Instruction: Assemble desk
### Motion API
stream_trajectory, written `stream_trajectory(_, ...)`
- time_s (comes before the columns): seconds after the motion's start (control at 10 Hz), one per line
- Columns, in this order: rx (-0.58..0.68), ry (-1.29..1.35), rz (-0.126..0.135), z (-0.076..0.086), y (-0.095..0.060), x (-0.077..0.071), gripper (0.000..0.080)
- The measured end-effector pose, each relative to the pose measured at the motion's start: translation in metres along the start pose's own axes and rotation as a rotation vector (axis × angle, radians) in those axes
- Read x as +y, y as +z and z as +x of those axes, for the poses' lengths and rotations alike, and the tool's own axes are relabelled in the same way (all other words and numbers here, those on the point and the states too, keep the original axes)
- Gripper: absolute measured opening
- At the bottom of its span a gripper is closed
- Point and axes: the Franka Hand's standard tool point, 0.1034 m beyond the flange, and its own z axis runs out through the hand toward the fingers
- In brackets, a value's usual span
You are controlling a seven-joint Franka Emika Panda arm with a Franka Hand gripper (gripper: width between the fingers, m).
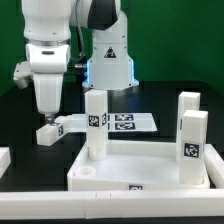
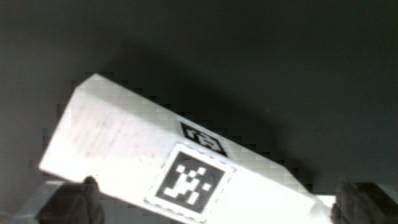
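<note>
The desk top [image 1: 150,172] is a white rimmed tray at the front. One white leg [image 1: 96,125] stands upright at its corner towards the exterior view's left. Two more legs [image 1: 188,108] [image 1: 193,145] stand upright towards the exterior view's right. The fourth leg [image 1: 66,128] lies flat on the black table left of the tray. My gripper [image 1: 45,132] is low over that leg's end. In the wrist view the lying leg [image 2: 160,140] with its tag fills only the lower left part of the frame. My gripper [image 2: 217,205] is open, with one finger on each side of the leg.
The marker board [image 1: 130,122] lies flat behind the tray, in front of the robot base [image 1: 108,60]. A white block edge [image 1: 4,160] shows at the exterior view's far left. A green wall stands at the back.
</note>
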Motion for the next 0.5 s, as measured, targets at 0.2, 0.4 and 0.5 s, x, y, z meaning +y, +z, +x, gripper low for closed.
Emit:
stream_trajectory(0.2,-0.008,0.423,0.016,0.006,0.0,0.006,0.0649)
stream_trajectory(0.4,-0.032,0.602,0.057,0.012,0.0,0.011,0.0649)
stream_trajectory(0.5,-0.027,0.686,0.06,0.013,0.001,0.01,0.0649)
